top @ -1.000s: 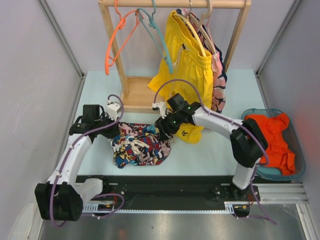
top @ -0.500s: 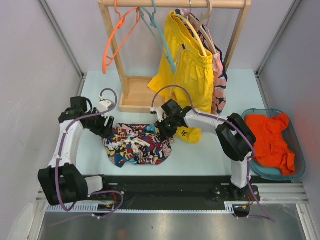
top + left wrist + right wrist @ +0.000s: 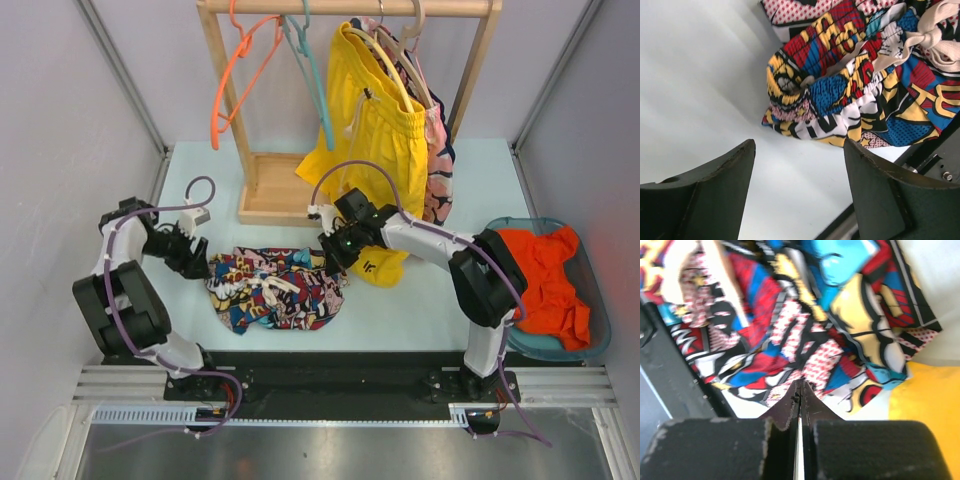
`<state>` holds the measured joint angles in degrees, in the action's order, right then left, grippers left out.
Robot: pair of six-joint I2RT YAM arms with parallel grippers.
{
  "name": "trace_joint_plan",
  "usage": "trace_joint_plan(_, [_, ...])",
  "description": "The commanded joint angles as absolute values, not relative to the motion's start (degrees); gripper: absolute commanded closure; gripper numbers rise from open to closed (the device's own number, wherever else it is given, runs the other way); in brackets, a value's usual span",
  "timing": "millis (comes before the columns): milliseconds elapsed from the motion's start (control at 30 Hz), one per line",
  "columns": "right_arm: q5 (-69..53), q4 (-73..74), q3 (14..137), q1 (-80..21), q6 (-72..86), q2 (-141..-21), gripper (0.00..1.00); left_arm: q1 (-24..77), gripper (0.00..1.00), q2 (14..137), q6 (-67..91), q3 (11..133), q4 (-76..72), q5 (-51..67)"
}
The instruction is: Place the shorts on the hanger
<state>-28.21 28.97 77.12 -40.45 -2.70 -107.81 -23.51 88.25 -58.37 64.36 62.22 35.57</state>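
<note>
The comic-print shorts (image 3: 275, 290) lie crumpled on the table between my two grippers; the left wrist view shows their gathered waistband (image 3: 850, 85) and light drawstring. My left gripper (image 3: 193, 260) stands open just left of the shorts, with only bare table between its fingers (image 3: 797, 142). At the shorts' right edge my right gripper (image 3: 333, 262) is shut, its fingertips pressed together on the edge of the printed fabric (image 3: 800, 384). The teal hanger (image 3: 318, 80) hangs empty from the rack's bar, far behind the shorts.
An orange hanger (image 3: 235, 85), yellow shorts (image 3: 375, 120) and pink patterned shorts (image 3: 437, 170) hang on the wooden rack, whose base (image 3: 270, 185) stands behind the shorts. A teal basin (image 3: 598, 340) holding orange cloth (image 3: 545, 280) sits at the right.
My left gripper opened, let go of the shorts' left edge and drew back to the left. My right gripper closed on the right edge. The empty hangers swayed.
</note>
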Motion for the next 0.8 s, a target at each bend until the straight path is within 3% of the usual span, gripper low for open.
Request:
trace_joint_plan(0, [-31.1,30.4,77.0,-40.9,-5.9,-102.7,1.0,-23.6,0.24,90.6,-66.2,67.4,60.1,44.5])
trace_joint_plan(200, [-30.1,31.5,76.4,-40.2,-6.6,-102.0,1.0,-22.9,0.21,96.3,-68.6,70.1,59.3,46.1])
trace_joint_plan(233, [-29.5,31.7,76.4,-40.5,-6.2,-102.3,0.73,-22.7,0.2,96.9,-68.5,70.1,58.9,46.1])
trace_joint_plan(300, [-28.1,31.4,76.1,-41.7,-4.8,-103.4,0.52,-22.5,0.19,97.1,-68.8,70.0,58.6,46.5])
trace_joint_plan(333, [-27.9,30.1,76.0,-42.1,-4.0,-103.9,0.3,-22.4,0.19,97.0,-68.7,70.0,58.5,46.8])
trace_joint_plan(600, [-22.7,24.5,75.8,-42.8,2.6,-110.6,0.27,-22.5,0.13,96.0,-68.2,67.7,55.6,44.4])
trace_joint_plan(667, [-22.5,24.0,75.8,-43.1,3.3,-112.3,0.29,-22.4,0.12,96.2,-68.5,67.5,55.3,44.0])
trace_joint_plan(767, [-22.8,24.3,75.8,-43.7,3.4,-113.5,0.42,-22.5,0.07,97.0,-68.8,67.9,55.4,44.0])
